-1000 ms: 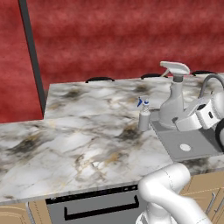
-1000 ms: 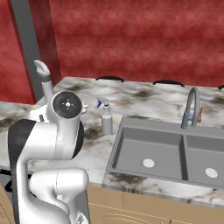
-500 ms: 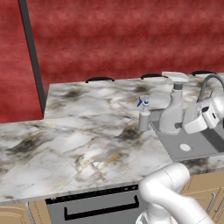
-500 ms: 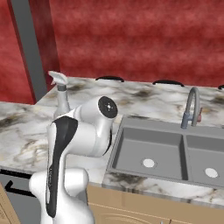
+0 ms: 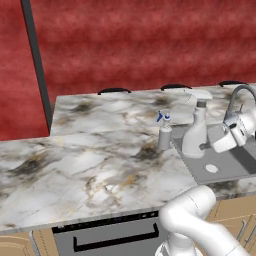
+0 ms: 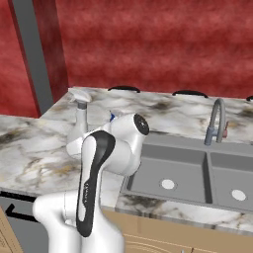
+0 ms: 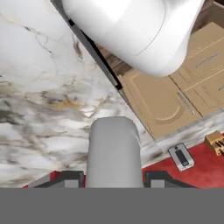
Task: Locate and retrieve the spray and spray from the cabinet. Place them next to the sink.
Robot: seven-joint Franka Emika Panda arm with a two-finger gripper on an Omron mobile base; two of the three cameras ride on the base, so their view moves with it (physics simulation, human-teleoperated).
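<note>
— Pale-grey plastic was seen between the jaws: was the trigger spray bottle being pinched?

— Yes. The gripper was pressed onto its body, and the bottle was held upright at the left edge of the sink.

— And the second bottle?

— The blue-tipped spray bottle was found standing on the marble counter, just beside the sink's left rim and near the held one.

— Could the faucet be made out?

— It was seen behind the basins.
</note>
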